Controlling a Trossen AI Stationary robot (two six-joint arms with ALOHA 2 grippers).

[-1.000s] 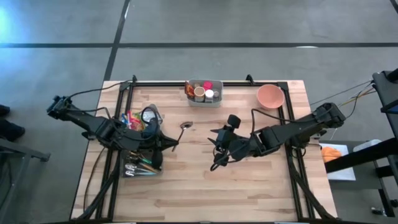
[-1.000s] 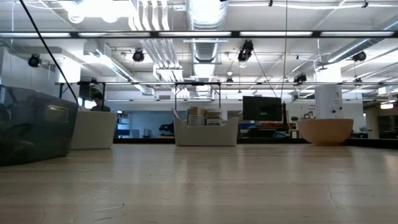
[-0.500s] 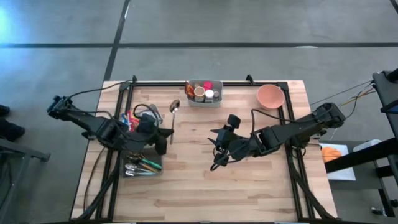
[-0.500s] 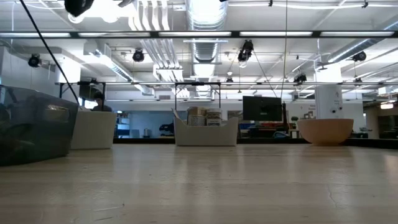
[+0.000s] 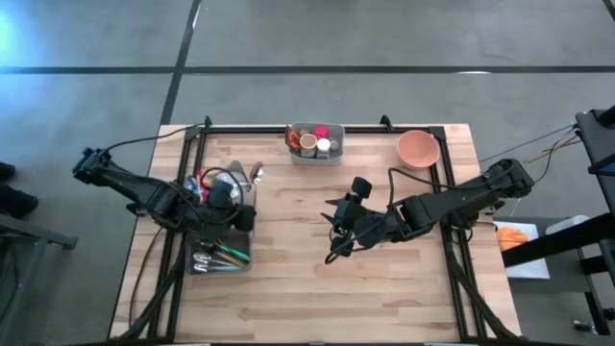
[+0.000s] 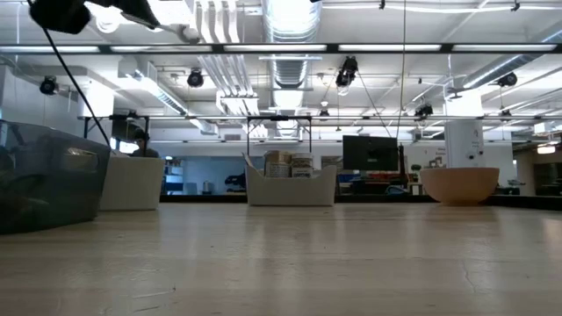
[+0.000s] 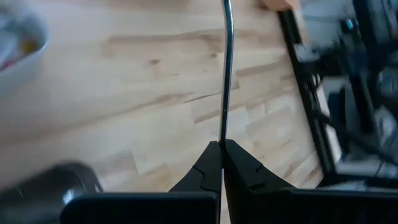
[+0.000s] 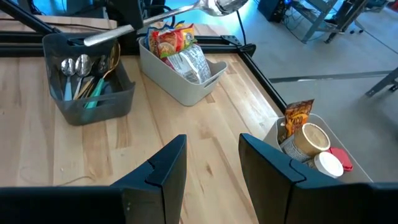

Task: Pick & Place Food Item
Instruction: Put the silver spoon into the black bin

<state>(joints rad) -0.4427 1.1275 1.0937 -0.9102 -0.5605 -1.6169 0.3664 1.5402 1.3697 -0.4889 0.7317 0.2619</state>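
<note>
spoon bowl [image 7: 227, 25]: cut off by the left wrist view's edge.
snack packets [image 5: 204, 183]: partly hidden under the left arm.
cutlery [image 5: 216, 257]: too small to sort.

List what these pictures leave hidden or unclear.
- Spoon: the left wrist view's upper edge cuts off its bowl; the left gripper is shut on the handle.
- Left arm in the low view: only a dark part shows at the upper edge.
- Grey utensil bin: the high view has the left arm over part of it.
- Right gripper: nothing shows between its fingers.
</note>
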